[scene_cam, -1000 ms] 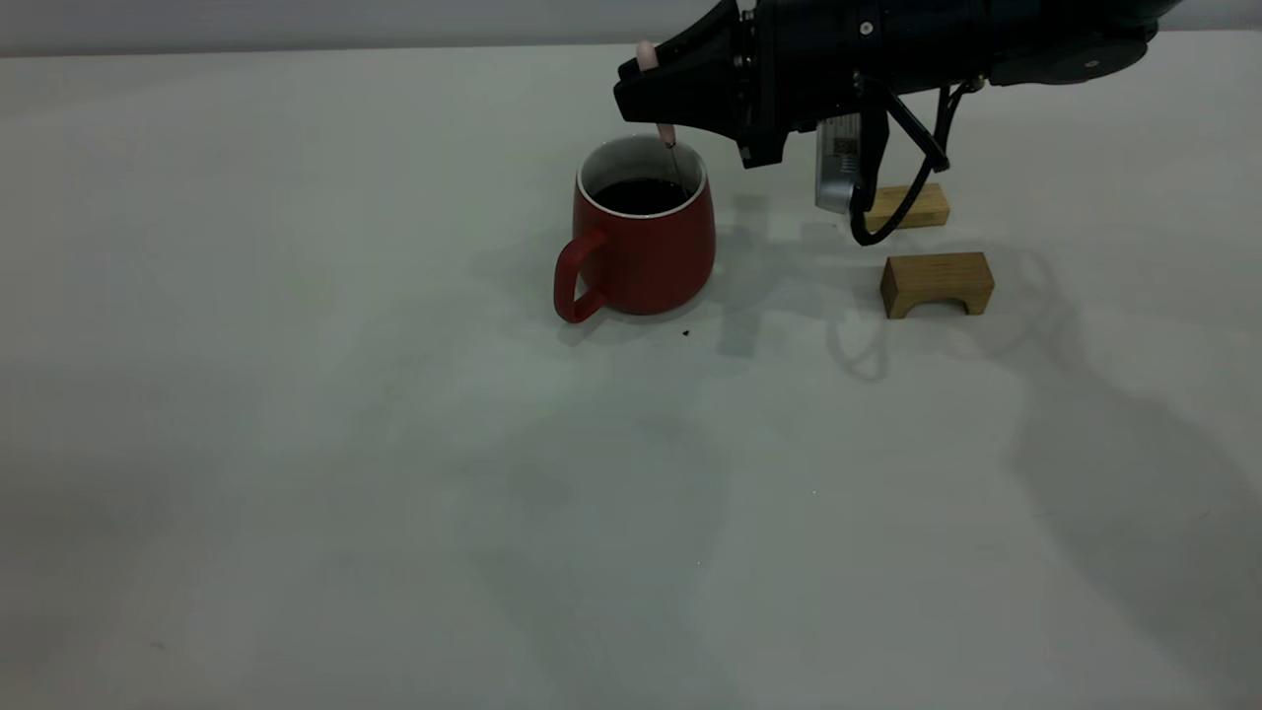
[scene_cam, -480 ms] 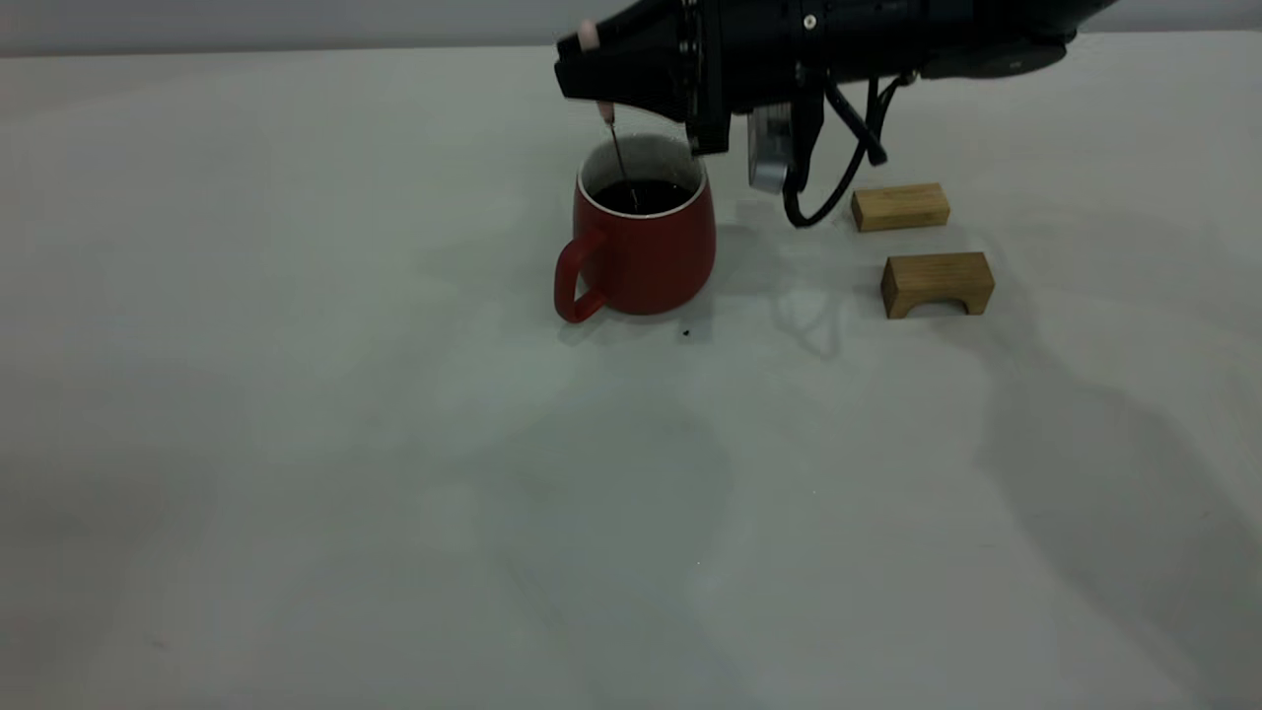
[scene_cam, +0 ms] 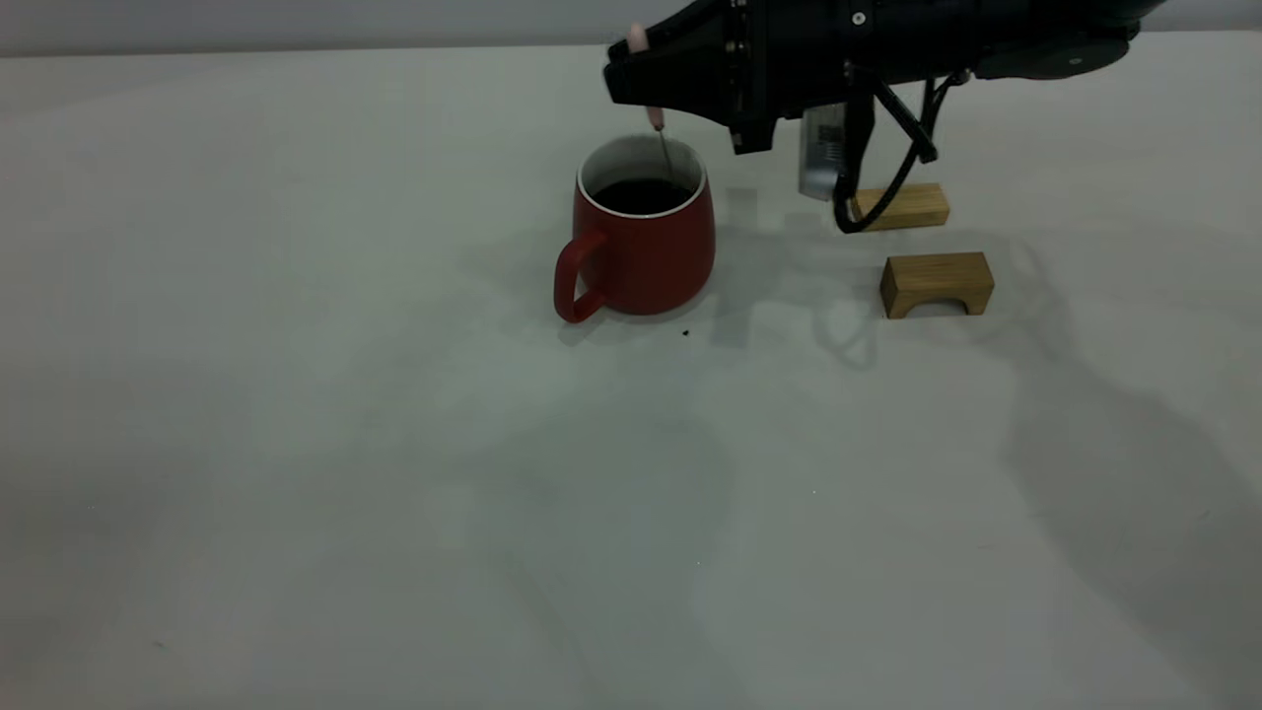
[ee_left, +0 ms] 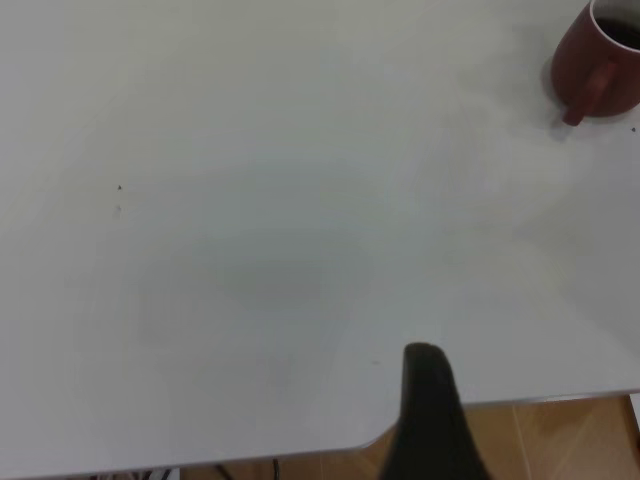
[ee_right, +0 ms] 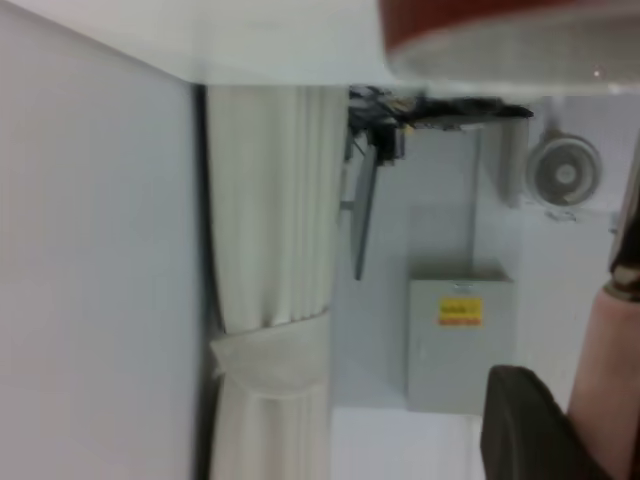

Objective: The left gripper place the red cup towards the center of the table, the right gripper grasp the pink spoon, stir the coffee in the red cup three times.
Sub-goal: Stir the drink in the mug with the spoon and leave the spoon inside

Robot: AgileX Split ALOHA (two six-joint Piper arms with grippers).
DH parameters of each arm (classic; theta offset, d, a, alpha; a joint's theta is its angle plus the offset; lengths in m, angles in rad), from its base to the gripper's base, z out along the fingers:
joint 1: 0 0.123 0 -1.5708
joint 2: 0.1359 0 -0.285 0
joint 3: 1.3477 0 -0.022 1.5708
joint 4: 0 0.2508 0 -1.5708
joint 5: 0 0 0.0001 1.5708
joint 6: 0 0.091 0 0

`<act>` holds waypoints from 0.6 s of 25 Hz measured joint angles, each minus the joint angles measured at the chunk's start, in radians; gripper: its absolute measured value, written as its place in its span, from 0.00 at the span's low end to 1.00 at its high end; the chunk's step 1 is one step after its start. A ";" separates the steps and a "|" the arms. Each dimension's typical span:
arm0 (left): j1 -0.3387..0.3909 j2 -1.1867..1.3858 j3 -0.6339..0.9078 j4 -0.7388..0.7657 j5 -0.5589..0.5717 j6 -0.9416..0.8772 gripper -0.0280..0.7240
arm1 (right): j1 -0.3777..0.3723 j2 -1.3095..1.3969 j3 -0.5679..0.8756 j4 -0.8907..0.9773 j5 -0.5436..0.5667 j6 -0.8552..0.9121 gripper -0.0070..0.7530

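the near part of the table (scene_cam: 394, 552) carries nothing of the task; farther in, about midway between its left and right edges and toward the far edge, the red cup (scene_cam: 646, 247) stands upright with its loop handle turned to the near left and the coffee (scene_cam: 641, 195) dark inside the white wall. a little to the right of it lie two wooden blocks (scene_cam: 937, 282), one nearer and one behind, well clear of the cup. the right gripper (scene_cam: 641, 74) reaches in from the right, level above the cup's far rim, its fingers closed on the pink spoon (scene_cam: 659, 128) by the pink handle, whose end sticks out above them. the spoon hangs nearly upright, its thin metal stem slanting slightly down into the cup near the far right side of the rim; the bowl is hidden, so whether it is in the liquid cannot be told. what matters for stirring is that the spoon's long axis runs straight down from the gripper into the mouth of the cup, so a circling move should stay inside the rim without knocking the wall. the left gripper (ee_left: 430, 420) is parked well away over the table's edge, the cup far from it; only one dark finger shows, so its opening cannot be told.
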State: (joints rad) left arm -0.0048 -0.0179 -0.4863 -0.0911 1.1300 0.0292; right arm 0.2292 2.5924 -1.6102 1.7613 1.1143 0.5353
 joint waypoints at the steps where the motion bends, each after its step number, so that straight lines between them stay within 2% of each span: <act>1: 0.000 0.000 0.000 0.000 0.000 0.000 0.82 | 0.009 0.008 -0.011 -0.001 0.014 0.001 0.17; 7: 0.000 0.000 0.000 0.000 0.000 0.000 0.82 | 0.038 0.059 -0.107 -0.002 0.026 0.000 0.17; 15: 0.000 0.000 0.000 0.000 0.000 0.000 0.82 | -0.022 0.052 -0.107 -0.004 0.015 0.001 0.17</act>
State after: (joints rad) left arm -0.0048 -0.0179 -0.4863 -0.0911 1.1300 0.0292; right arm 0.2069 2.6442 -1.7174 1.7575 1.1292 0.5367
